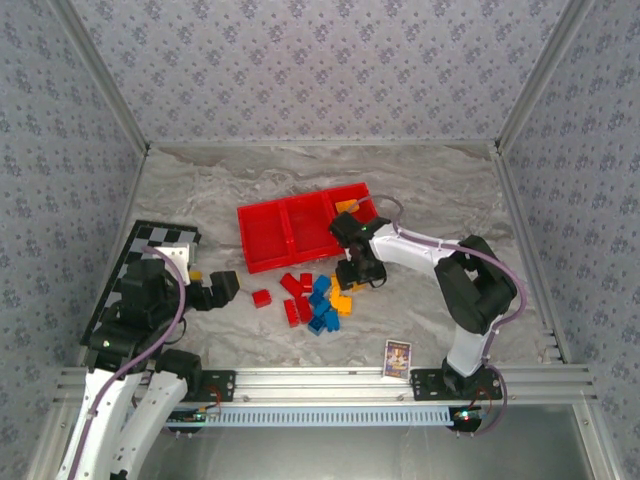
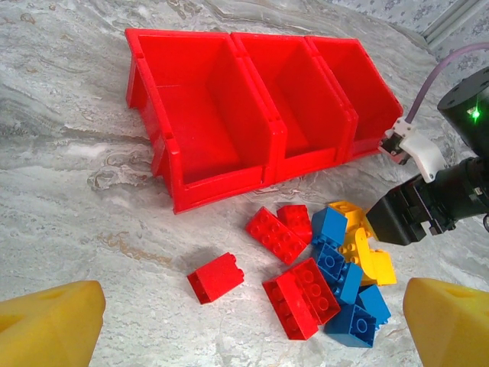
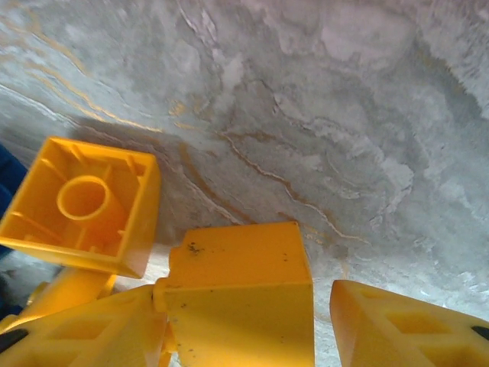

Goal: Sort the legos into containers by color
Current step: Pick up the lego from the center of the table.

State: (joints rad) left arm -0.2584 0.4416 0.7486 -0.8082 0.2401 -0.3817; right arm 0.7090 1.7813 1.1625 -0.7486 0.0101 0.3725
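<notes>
Sorting stands at an early stage. One orange-yellow brick (image 1: 347, 206) lies in the end compartment of the red tray (image 1: 262, 240) on the right arm's side. The other legos (image 1: 318, 298) lie heaped on the bench (image 1: 440, 190) just in front of the tray, with a single red brick (image 2: 216, 277) apart from the heap.

Right claw (image 1: 360, 272): lowered onto the yellow side of the heap. In the wrist view a yellow brick (image 3: 237, 264) sits between the fingers (image 3: 401, 325). It touches one finger, and a narrow gap shows at the other. The grip is not yet made.

Left claw (image 2: 248, 327): fingers spread wide, nothing between them, held high, short of the heap and pointing at it.

Probable faults from this state:

1. Skewed grip. Contact on one side only suggests the brick is off centre. Closing may turn it or squeeze it out.
2. Dragged neighbour. An upturned yellow brick (image 3: 80, 206) lies just beside the one between the fingers. It may be lifted or pushed along, scattering the blue bricks (image 2: 330, 228) next to it.
3. Wall strike. A carry that is too low would catch the near wall of the tray and shift it.
4. Wrong compartment. Release belongs over the compartment that holds yellow. A brick dropped from height could bounce across a divider.
5. Arm conflict. Both claws face the same heap, so a simultaneous reach risks contact.
</notes>
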